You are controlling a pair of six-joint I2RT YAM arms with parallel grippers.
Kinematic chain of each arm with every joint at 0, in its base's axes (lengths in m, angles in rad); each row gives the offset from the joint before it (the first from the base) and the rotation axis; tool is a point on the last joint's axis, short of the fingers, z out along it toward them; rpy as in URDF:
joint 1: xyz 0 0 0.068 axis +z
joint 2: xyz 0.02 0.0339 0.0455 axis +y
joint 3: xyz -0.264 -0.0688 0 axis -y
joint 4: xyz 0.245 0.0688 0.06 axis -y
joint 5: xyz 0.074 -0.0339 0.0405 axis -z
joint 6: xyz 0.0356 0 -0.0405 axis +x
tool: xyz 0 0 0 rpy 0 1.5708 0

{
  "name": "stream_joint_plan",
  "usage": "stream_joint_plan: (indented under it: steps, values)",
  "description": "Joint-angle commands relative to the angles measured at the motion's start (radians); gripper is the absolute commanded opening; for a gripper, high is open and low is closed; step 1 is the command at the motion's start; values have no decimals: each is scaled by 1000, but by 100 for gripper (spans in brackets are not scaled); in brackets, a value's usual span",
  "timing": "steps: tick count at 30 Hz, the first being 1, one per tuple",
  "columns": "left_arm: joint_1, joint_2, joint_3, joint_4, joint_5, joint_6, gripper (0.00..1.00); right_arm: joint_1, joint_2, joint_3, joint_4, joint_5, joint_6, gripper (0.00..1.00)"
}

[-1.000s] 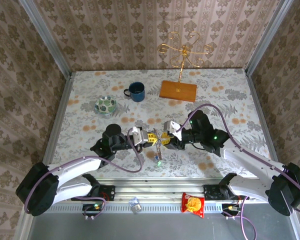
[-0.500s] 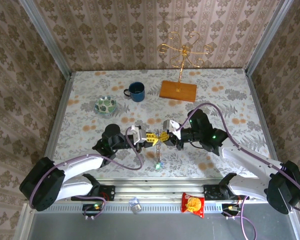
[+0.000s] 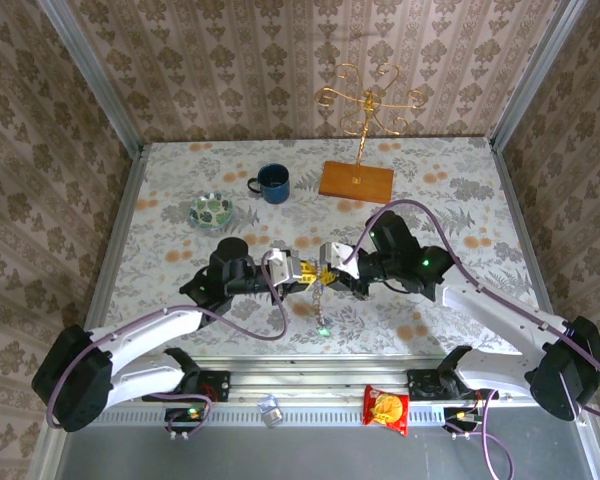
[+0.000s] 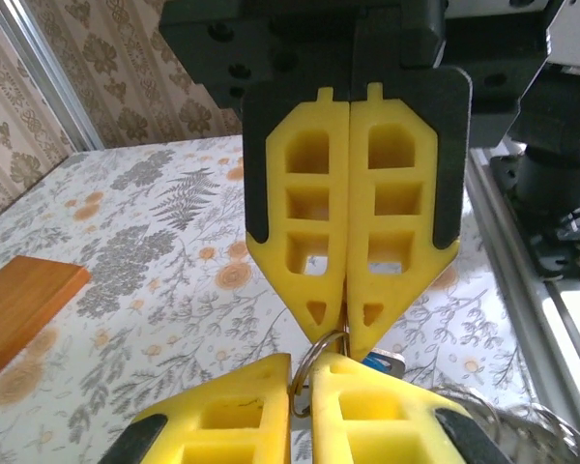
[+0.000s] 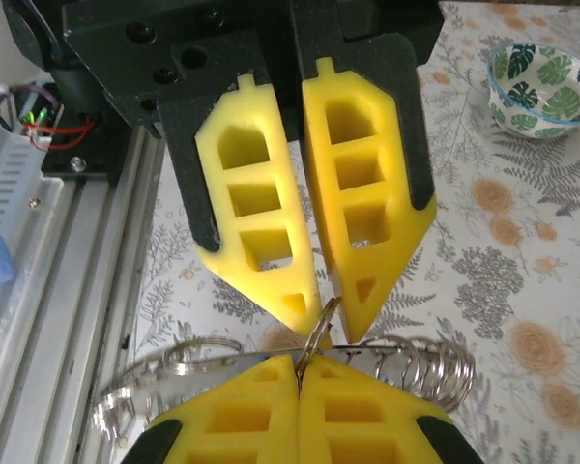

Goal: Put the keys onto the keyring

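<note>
Over the table's near middle my left gripper [image 3: 302, 273] and right gripper [image 3: 332, 277] meet tip to tip on one small metal split ring [image 3: 318, 279]. In the right wrist view my right gripper [image 5: 300, 362] is shut tight on that ring [image 5: 319, 333]. My left gripper [image 5: 329, 314] grips the ring's far side with a narrow gap between its tips. From the left wrist view the ring [image 4: 314, 362] fills the slit of my left gripper [image 4: 303, 372], and my right gripper [image 4: 346, 329] pinches it. The coiled silvery keyring [image 5: 435, 372] hangs below. A green-tagged key [image 3: 322, 322] dangles lowest, and a blue tag [image 4: 385, 363] peeks out.
A blue mug [image 3: 273, 183] and a green-patterned dish [image 3: 212, 210] stand at the back left. A wooden base [image 3: 356, 181] with a gold wire stand sits at the back centre. A red snack packet [image 3: 386, 408] lies on the rail in front.
My right gripper has shut on the small ring. My left gripper's fingers have parted slightly. Both grippers have stayed about where they were with the hanging keyring.
</note>
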Motion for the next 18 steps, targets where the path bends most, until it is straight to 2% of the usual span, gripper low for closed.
stream_joint_plan:
  steps: [1,12,18]
  values:
    - [-15,4,74,-199,-66,137,13,35,17,69,-105,-1,-63,0]
    - [-31,16,101,-222,-29,169,19,66,75,155,-147,79,-102,0]
    - [-31,19,110,-244,26,175,12,77,82,170,-129,109,-91,0]
